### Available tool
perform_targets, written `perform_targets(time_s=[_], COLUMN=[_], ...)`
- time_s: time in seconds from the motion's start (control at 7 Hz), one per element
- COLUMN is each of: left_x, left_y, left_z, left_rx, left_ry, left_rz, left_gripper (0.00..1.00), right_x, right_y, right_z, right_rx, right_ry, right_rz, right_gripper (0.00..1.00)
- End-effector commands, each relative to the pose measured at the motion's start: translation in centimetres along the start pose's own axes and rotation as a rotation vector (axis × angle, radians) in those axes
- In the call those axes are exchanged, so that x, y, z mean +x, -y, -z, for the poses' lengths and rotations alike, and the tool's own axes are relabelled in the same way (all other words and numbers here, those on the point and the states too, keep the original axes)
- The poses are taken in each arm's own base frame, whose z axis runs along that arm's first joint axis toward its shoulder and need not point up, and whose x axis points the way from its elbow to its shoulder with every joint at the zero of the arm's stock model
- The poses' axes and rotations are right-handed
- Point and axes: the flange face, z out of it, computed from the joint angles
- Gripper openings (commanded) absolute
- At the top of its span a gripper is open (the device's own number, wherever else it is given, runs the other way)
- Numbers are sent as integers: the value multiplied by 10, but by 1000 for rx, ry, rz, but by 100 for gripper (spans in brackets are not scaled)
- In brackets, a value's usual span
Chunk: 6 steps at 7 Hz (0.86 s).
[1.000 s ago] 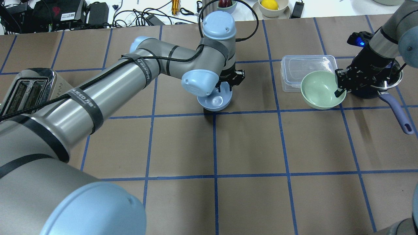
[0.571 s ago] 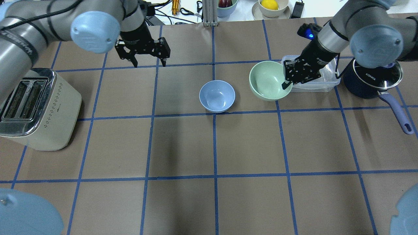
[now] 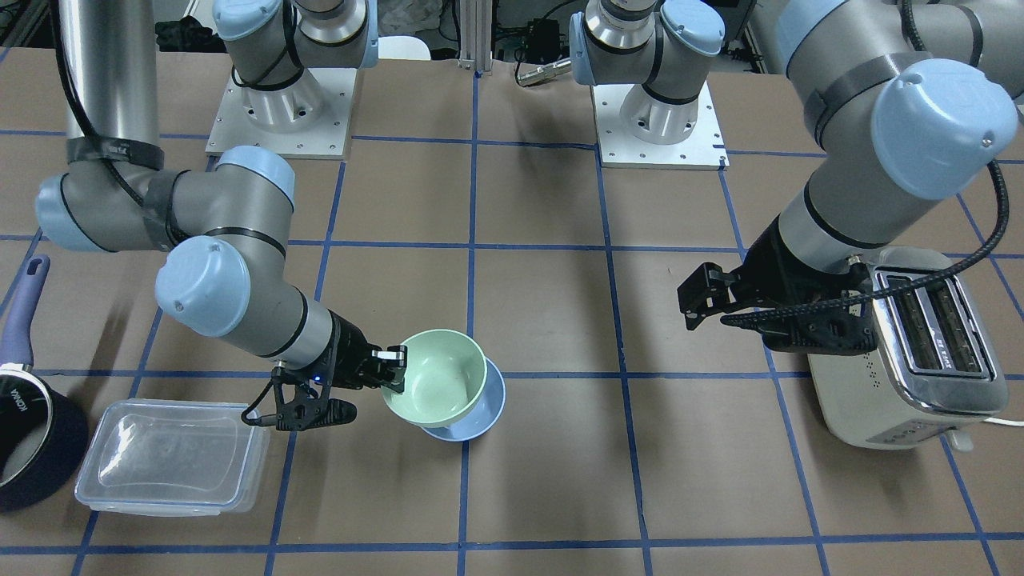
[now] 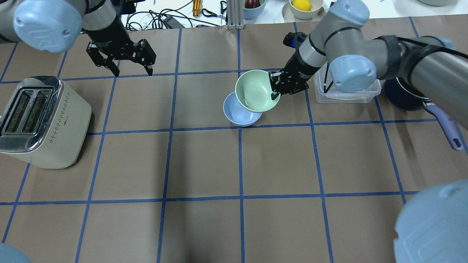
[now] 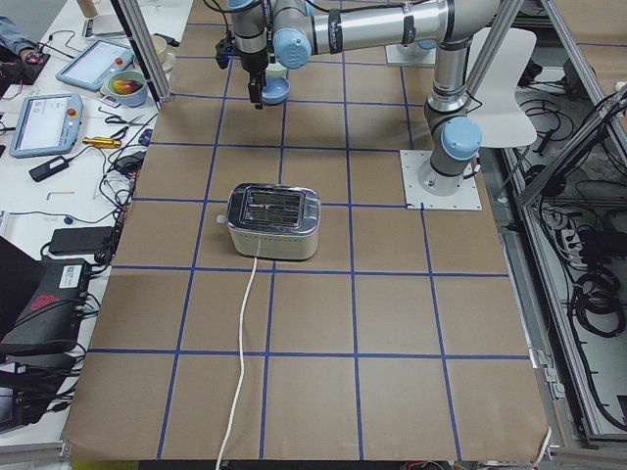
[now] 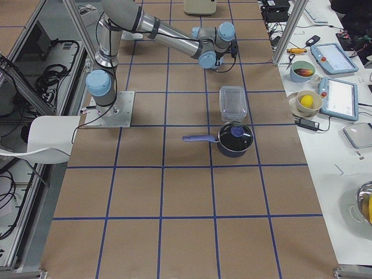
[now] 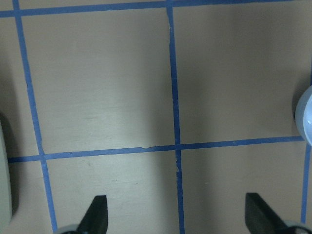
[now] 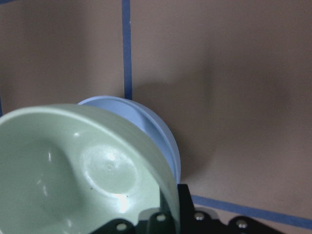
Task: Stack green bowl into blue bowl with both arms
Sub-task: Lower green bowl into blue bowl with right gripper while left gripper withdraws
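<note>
The green bowl (image 4: pixel 255 90) hangs tilted over the far right part of the blue bowl (image 4: pixel 237 115) and overlaps it. I cannot tell whether they touch. My right gripper (image 4: pixel 275 88) is shut on the green bowl's right rim. The front-facing view shows the green bowl (image 3: pixel 436 388), the blue bowl (image 3: pixel 486 416) under it and the right gripper (image 3: pixel 394 370). In the right wrist view the green bowl (image 8: pixel 73 170) covers most of the blue bowl (image 8: pixel 146 122). My left gripper (image 4: pixel 133 73) is open and empty, far to the left, above bare table. It also shows in the left wrist view (image 7: pixel 176 214).
A toaster (image 4: pixel 40 120) stands at the left edge. A clear plastic container (image 4: pixel 365 95) and a navy saucepan (image 4: pixel 406 100) with a long handle (image 4: pixel 444 124) stand right of the bowls. Dishes of fruit (image 4: pixel 302 7) and cables lie past the far edge.
My right gripper has carried the green bowl left, from beside the container to over the blue bowl. My left gripper has left the blue bowl and moved away to the far left.
</note>
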Motion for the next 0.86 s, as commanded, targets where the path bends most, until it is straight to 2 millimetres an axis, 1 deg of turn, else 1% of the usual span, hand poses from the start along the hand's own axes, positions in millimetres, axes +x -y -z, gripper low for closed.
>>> perform_targets(time_s=[0.0, 0.14, 0.29, 0.43, 0.57, 0.71], left_x=[50, 52, 41, 25, 22, 20], left_y=[-27, -53, -65, -66, -65, -66], left_z=[27, 47, 52, 34, 17, 7], left_rx=[38, 17, 13, -12, -5, -12], left_ry=[19, 19, 17, 9, 6, -1], left_rz=[1, -1, 9, 9, 2, 7], left_gripper=[100, 100, 100, 100, 100, 100], right_x=[-6, -16, -16, -16, -18, -21], right_y=[4, 1, 2, 2, 1, -2], right_z=[-19, -25, -24, -19, -8, 20], right_rx=[9, 6, 10, 17, 34, 71], right_ry=[2, -8, -11, -16, -50, -122], right_rz=[-32, -17, -27, -29, -25, -16], right_gripper=[0, 0, 33, 95, 100, 100])
